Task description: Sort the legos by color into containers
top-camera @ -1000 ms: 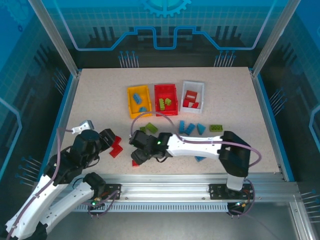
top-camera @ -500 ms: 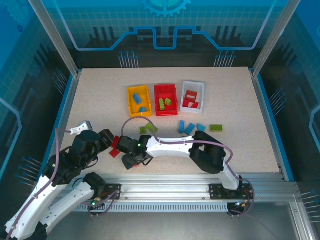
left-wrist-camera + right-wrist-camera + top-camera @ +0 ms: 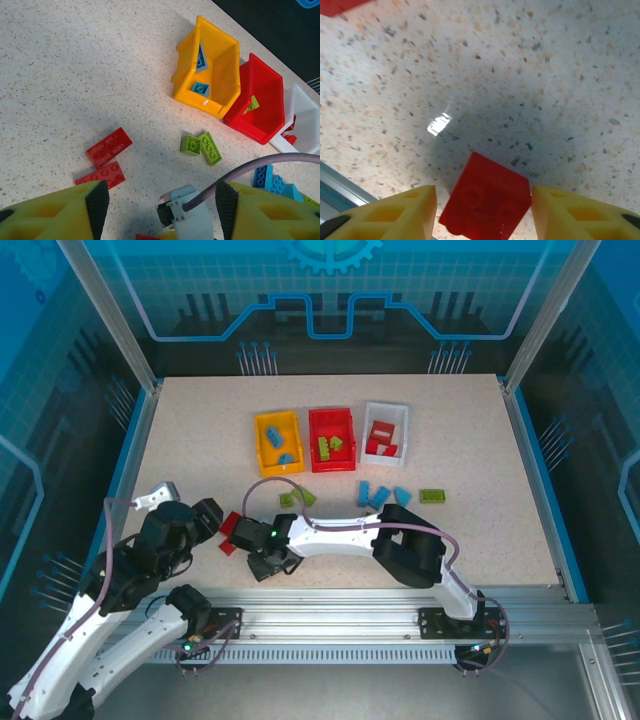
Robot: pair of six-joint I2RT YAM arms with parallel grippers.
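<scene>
Right now the red brick (image 3: pixel 487 202) lies flat on the table (image 3: pixel 470 490), well apart from the white bin (image 3: pixel 386 407), off to the bin's near-left. It sits squarely between the fingers of your right gripper (image 3: pixel 481 192), which are spread wide, with a gap on either side and nothing pinched. The brick is turned askew, one corner pointing away from the wrist, so its sides do not run parallel to the fingers. You cannot read its long axis, since the picture edge cuts it off. Your left gripper (image 3: pixel 161 197), also spread and empty, hangs farther still from the white bin, so closing on this brick looks like the right arm's job.
</scene>
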